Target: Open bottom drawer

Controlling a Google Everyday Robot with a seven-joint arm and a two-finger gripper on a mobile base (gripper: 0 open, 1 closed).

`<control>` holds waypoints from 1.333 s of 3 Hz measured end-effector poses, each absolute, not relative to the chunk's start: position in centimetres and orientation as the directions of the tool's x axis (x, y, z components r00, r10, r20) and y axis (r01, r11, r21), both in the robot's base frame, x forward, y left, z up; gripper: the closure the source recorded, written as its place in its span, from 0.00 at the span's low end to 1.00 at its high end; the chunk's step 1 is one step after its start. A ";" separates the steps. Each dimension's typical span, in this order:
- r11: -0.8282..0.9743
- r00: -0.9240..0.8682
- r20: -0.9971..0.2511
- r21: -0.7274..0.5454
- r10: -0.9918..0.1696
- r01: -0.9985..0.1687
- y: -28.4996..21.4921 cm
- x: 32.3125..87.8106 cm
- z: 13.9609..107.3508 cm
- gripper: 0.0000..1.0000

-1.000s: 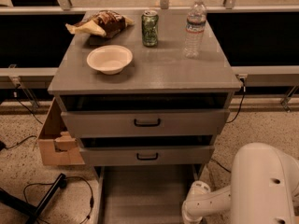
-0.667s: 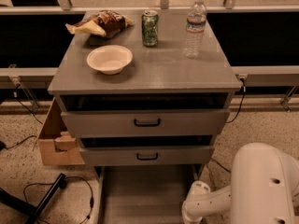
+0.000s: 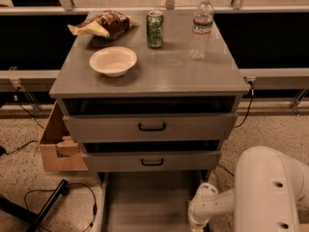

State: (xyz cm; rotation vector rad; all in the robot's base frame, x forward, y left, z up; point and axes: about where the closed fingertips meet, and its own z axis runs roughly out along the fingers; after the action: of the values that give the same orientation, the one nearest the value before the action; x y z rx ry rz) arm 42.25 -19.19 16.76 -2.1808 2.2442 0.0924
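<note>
Movement in that last second?
— Hardly any. The bottom drawer (image 3: 145, 202) stayed drawn out at the bottom centre of the frame, and the white arm (image 3: 270, 192) stayed at the lower right beside it. By my reading the pull was already made and the task was as good as done.
How did the drawer look?
— Plain grey inside, with nothing lying in the part that showed. It ran from under the middle drawer front (image 3: 116, 162) down to the bottom edge, so its own front panel and handle were cut off.
And the gripper?
— Off the bottom edge, past the wrist (image 3: 205, 209), near the drawer's right side. Whether the jaws were clenched or released, I could not tell.
</note>
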 end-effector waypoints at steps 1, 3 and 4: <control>0.028 -0.029 -0.049 0.035 -0.998 -0.999 -19.3 42.8 16.8 0.00; 0.028 -0.030 -0.049 0.035 -0.998 -0.999 -19.4 43.2 16.8 0.38; 0.020 -0.022 -0.036 0.048 -0.999 -0.999 -18.8 44.0 17.9 0.60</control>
State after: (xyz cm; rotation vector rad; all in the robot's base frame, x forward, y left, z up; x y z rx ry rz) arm 43.96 -18.80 17.87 -2.2030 2.2496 0.0939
